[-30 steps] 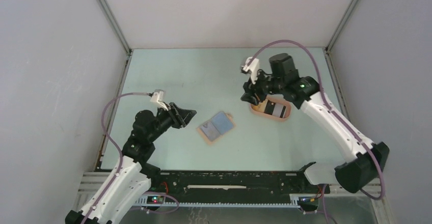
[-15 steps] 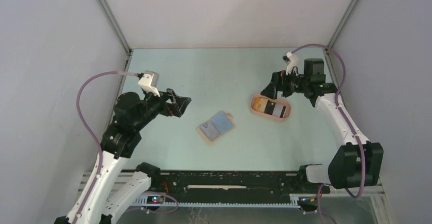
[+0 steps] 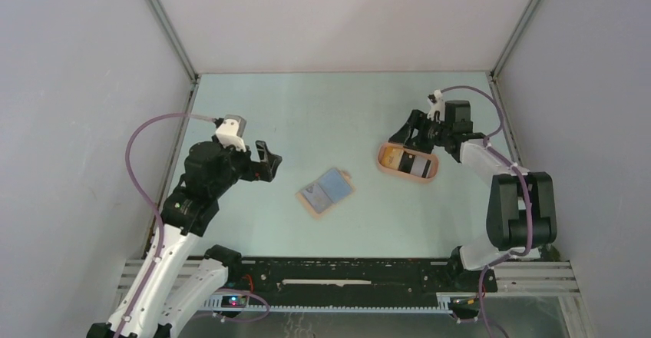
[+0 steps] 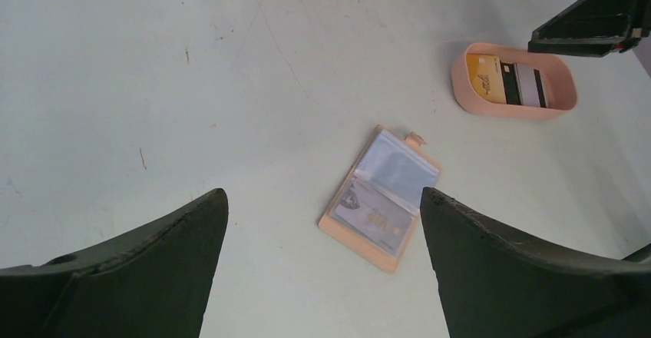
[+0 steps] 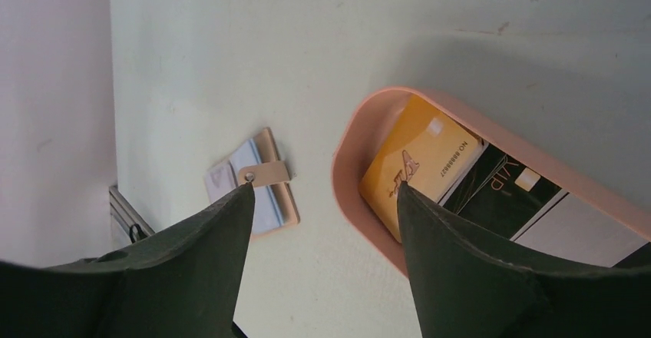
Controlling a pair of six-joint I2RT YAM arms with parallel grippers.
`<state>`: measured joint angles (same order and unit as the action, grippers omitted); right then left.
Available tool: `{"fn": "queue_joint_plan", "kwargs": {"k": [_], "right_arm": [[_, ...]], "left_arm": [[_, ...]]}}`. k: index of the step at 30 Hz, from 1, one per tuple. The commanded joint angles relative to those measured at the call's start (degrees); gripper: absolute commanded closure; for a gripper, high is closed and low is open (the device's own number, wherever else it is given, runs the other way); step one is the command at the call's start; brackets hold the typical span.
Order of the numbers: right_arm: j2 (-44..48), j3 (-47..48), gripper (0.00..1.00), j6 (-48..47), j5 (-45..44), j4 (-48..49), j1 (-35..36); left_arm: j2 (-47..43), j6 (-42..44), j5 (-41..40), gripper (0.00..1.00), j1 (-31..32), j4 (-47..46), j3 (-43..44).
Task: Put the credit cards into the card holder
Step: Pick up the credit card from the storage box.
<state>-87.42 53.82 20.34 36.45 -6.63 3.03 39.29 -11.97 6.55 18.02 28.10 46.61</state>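
The left gripper (image 3: 265, 161) hangs with its jaws spread wide and nothing between them, well to the left of the card holder (image 3: 325, 190). That holder lies opened flat mid-table, with a pale card showing in its clear sleeve. Over on the right, the right gripper (image 3: 404, 132) hovers by the left end of the peach-pink tray (image 5: 343, 165), jaws apart and empty, while a yellow card (image 5: 418, 157) and a black card (image 5: 499, 192) lie side by side inside the tray.

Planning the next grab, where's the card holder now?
In the top view the card holder lies open mid-table, between the two arms, left of and nearer than the pink tray.
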Motion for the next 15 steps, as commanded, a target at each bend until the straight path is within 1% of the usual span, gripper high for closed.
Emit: {"fn": "queue_joint_plan", "kwargs": {"k": [1, 4, 7, 11, 15], "right_arm": [[-3.2, 0.0, 0.27, 6.4, -1.6, 4.9, -0.6], [-5.8, 0.2, 0.33, 6.9, -2.1, 4.6, -0.9], [-8.1, 1.4, 0.34, 6.8, -4.0, 2.3, -1.2], [-10.2, 1.8, 0.39, 7.4, -4.1, 1.6, -1.8], [-11.1, 2.0, 0.39, 7.5, -4.6, 1.0, -2.0]], "left_arm": [[-0.7, 1.9, -0.3, 0.0, -0.5, -1.1, -1.2], [-0.2, 1.9, 0.3, 0.0, -0.6, -1.1, -1.2], [0.0, 1.9, 1.0, 0.0, -0.7, -1.1, -1.2], [0.2, 1.9, 1.4, 0.0, -0.7, -1.2, -1.3], [0.4, 1.9, 1.6, 0.0, -0.9, -1.3, -1.4]]}}
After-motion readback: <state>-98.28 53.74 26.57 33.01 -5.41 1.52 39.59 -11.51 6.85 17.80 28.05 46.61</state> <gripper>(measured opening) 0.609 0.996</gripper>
